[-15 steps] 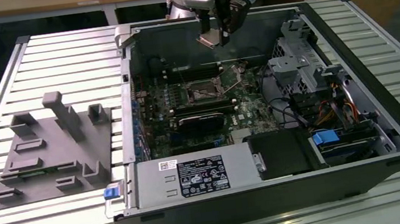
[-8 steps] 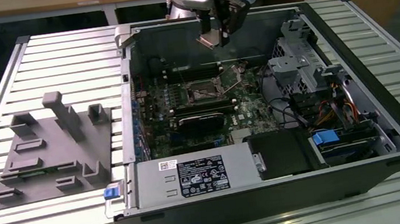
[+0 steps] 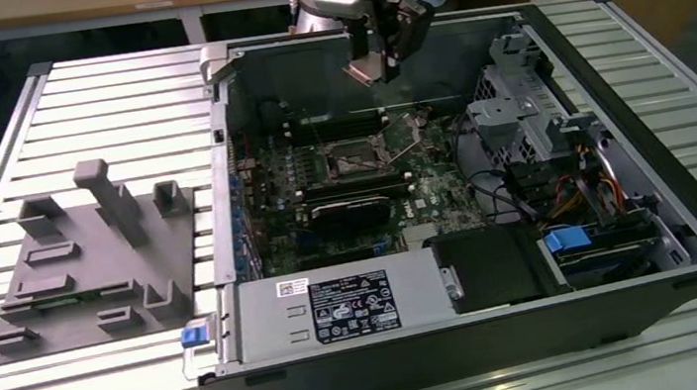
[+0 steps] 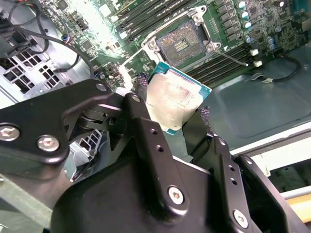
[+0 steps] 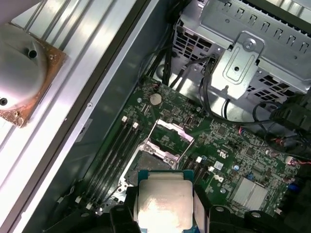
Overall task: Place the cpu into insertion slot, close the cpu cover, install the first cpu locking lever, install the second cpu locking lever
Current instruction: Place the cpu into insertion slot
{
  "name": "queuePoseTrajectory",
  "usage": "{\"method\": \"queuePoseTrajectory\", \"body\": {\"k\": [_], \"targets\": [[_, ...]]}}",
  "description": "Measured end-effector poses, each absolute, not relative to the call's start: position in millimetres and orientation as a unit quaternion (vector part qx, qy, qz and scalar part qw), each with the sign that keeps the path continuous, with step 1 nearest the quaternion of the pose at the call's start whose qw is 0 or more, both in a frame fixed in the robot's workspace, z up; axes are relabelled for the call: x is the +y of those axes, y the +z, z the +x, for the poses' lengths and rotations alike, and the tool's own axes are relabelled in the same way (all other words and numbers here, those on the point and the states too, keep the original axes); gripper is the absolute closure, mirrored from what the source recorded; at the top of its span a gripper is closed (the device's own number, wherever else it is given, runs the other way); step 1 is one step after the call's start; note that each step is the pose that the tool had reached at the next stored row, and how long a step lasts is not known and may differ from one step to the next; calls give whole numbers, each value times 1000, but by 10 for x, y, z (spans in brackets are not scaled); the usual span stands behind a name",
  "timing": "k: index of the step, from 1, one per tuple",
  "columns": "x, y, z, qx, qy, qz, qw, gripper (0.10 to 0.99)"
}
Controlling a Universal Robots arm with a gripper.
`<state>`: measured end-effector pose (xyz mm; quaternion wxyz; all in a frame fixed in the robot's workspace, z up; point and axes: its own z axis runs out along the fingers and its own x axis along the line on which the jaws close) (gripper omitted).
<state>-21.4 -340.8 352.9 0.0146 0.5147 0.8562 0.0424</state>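
Gripper (image 3: 376, 70): clamped on the cpu (image 4: 177, 99) by two opposite edges, hanging over the far end of the open computer case (image 3: 475, 359).
Cpu: in the air, pale face showing, apart from the motherboard (image 3: 277, 234).
Insertion slot (image 4: 182, 44): bare, with its contacts exposed.
Cpu cover (image 5: 173, 139): tilted up beside the slot.

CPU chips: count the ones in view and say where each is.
1. The cpu is held by the gripper in the air over the motherboard; the insertion slot sits empty. Another could lie hidden elsewhere in the case.
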Motion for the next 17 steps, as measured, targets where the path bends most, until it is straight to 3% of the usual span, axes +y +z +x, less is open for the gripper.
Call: {"method": "queuePoseTrajectory", "body": {"k": [17], "targets": [[-3409, 3504, -214, 828, 42, 559, 17, 549]]}}
